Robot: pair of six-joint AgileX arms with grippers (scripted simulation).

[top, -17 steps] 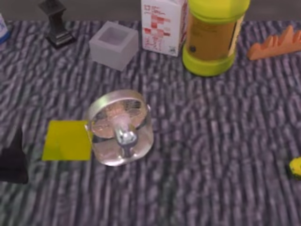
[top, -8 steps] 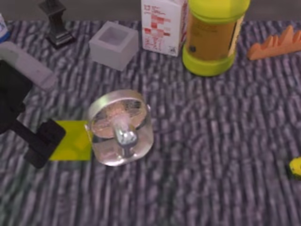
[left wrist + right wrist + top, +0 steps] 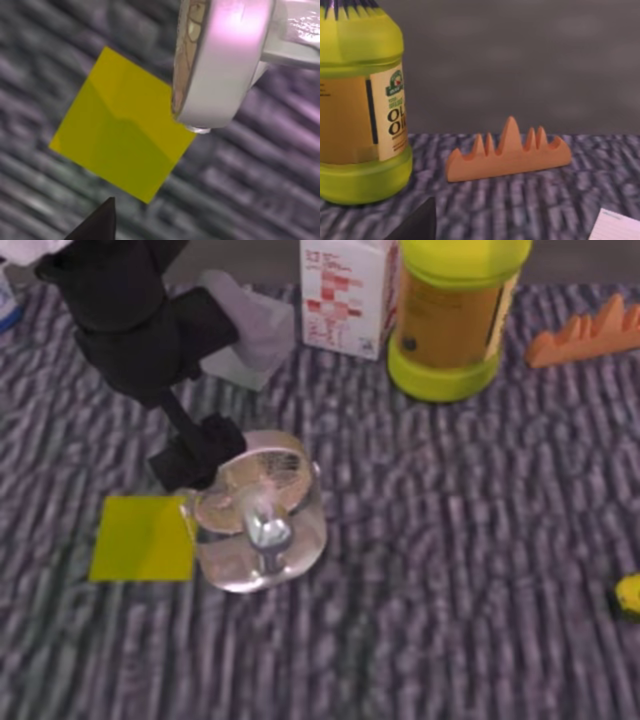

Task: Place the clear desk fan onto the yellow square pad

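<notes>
Top view, going left to right: the yellow square pad [image 3: 142, 538] sits bare at the table's left, and the clear desk fan [image 3: 258, 512] stands right against its right edge, on the grey ribbed table mat [image 3: 450, 540] rather than on the pad. Big change: a second ago the left arm was barely poking in at the left edge, half a second ago it hung over the pad, and now it has swung up and across so the left gripper [image 3: 197, 453] is at the upper-left rim of the fan's grille. Fan and pad haven't budged at all. I can't tell if its fingers are spread or pressed together, since it's just a dark lump from above, and the left wrist view only shows one dark tip [image 3: 97, 225] low down, plus the pad and the fan's silvery rim side by side. My guess is it's lining up for the grab, so nothing of the real job is done yet. Further right at the back are the red-and-white carton [image 3: 347, 295], the big yellow oil bottle [image 3: 452, 315] and an orange spiky block [image 3: 585, 335], with a small yellow lump [image 3: 629, 595] at the far right edge. The right gripper isn't visible from above; its wrist view faces the bottle and block.
</notes>
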